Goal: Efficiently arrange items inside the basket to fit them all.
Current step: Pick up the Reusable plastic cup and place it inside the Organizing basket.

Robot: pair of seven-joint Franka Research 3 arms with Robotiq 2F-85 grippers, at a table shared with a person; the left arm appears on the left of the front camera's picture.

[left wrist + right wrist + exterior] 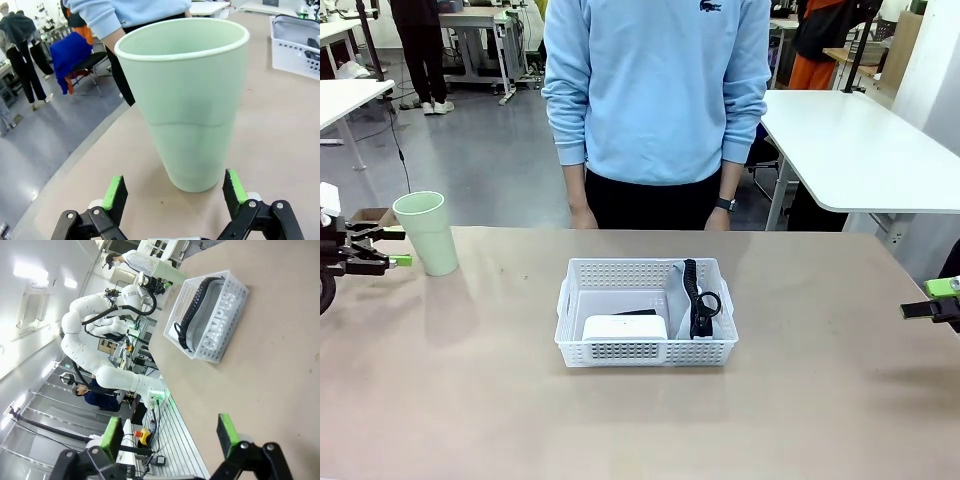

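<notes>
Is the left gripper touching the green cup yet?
Cannot tell. In the left wrist view the open left gripper faces the cup; one pad stands clear, the other meets its outline.

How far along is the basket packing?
Done: the CAMPUS pouch, the white device and a black item behind it, likely the stapler, sit in the basket. In hand: the left hand, open, faces the green cup, which stands on the table, not yet gripped. Left: cup into the basket. The right hand is open, off to the side.
</notes>
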